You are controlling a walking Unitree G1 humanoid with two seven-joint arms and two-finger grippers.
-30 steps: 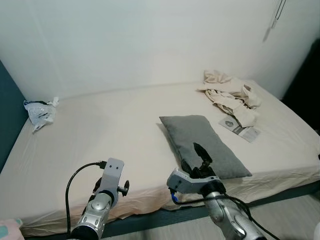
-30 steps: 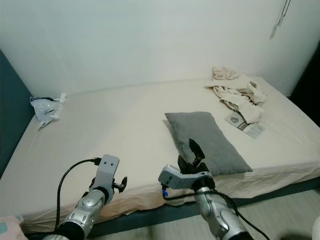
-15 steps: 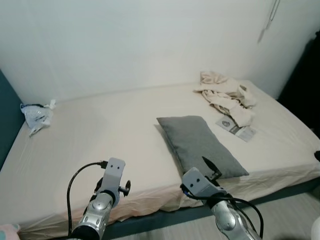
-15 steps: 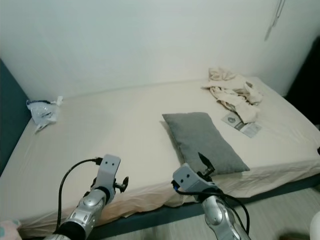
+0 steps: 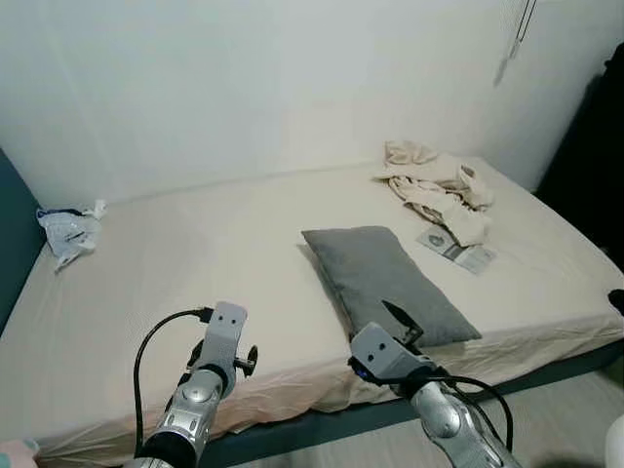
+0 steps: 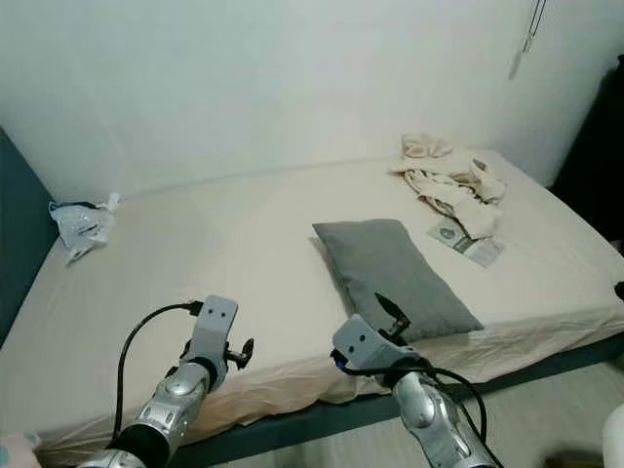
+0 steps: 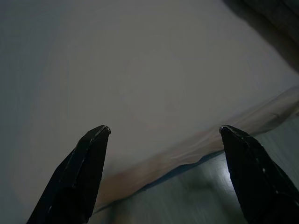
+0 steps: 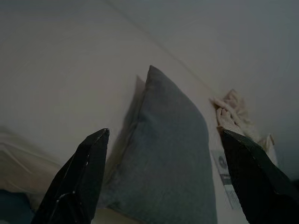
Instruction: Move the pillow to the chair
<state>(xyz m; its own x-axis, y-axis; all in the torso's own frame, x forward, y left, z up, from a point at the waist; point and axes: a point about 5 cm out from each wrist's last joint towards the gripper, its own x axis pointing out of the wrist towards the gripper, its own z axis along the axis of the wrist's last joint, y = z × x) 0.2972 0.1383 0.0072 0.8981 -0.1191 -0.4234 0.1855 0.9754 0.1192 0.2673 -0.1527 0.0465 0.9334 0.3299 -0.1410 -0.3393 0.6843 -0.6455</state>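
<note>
A: Head views?

B: Grey pillow lies flat on the bed, right of centre, long axis running diagonally toward the near edge. Right claw is raised at the front edge of the bed, its tips showing against the pillow's near end; can't tell from here if it touches. Left claw is raised over the bed's front edge, well left of the pillow, its wrist mount blocking the fingers in this view.

A: Other stuff on the bed?

B: Crumpled beige clothes in the far right corner, a printed leaflet just in front of them, a plastic bag at the far left edge by the wall. All apart from the pillow.

A: Left wrist view?

B: Dark. Both black fingers are spread wide apart, so the left claw is open, nothing between them. Under it there's bare sheet, then the mattress edge and a strip of floor.

A: Right wrist view?

B: Also dim. Fingers spread wide, right claw open and empty. The pillow sits between the two tips, ahead of them, its near edge close but not gripped. Clothes and leaflet show to the right of the pillow.
</note>
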